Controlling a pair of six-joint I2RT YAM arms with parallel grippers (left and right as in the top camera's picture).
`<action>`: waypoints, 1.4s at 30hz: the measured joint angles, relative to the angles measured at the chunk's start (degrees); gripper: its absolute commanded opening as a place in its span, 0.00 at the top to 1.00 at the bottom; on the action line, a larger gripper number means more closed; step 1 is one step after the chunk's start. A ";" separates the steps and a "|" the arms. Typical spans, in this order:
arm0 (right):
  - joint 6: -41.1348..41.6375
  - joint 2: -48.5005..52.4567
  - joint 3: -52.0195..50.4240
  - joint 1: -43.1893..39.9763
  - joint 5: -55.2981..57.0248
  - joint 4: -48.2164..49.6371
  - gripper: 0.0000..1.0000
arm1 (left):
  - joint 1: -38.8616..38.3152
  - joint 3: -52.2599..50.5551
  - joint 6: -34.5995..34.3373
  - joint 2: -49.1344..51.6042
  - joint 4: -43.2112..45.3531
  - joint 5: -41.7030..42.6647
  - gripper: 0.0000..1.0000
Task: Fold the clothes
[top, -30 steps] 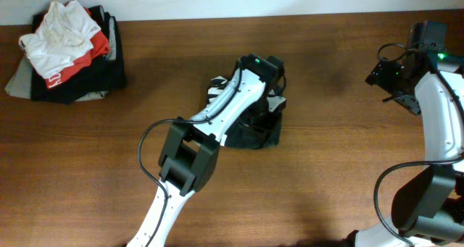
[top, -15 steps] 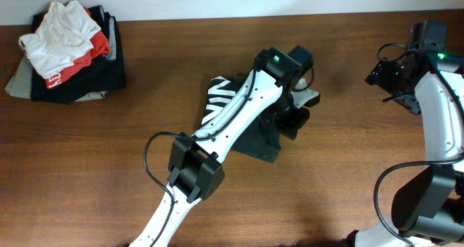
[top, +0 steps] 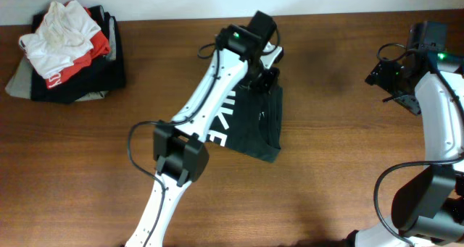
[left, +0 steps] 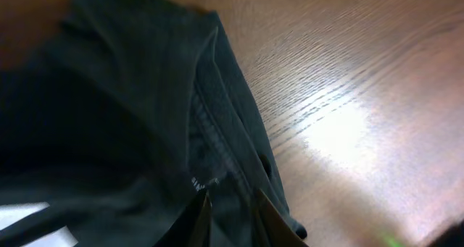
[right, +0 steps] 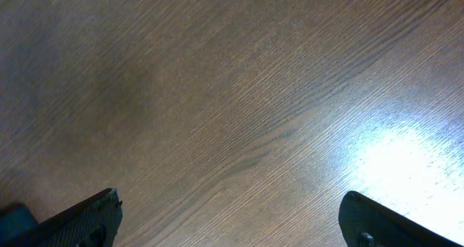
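A black garment with white lettering (top: 250, 124) lies on the middle of the wooden table. My left gripper (top: 262, 72) is at its far edge, still closing, empty, above the black cloth, which lies on the table below it. In the left wrist view the fingers (left: 230, 214) are slightly apart above the dark fabric (left: 130, 124). My right gripper (top: 391, 77) is open and empty over bare wood at the far right; its two fingertips (right: 228, 218) stand wide apart.
A pile of clothes (top: 65, 51), white, red and black, sits at the far left corner of the table (top: 333, 174). The table's far edge runs along a white wall.
My left gripper has moved from over the garment to its far edge, pulling the cloth up and spreading it so the white lettering shows. The right arm has not moved.
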 measured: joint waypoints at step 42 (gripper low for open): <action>-0.02 0.00 0.00 0.00 0.00 0.00 0.01 | -5.33 25.46 -0.63 9.25 -4.70 7.37 0.07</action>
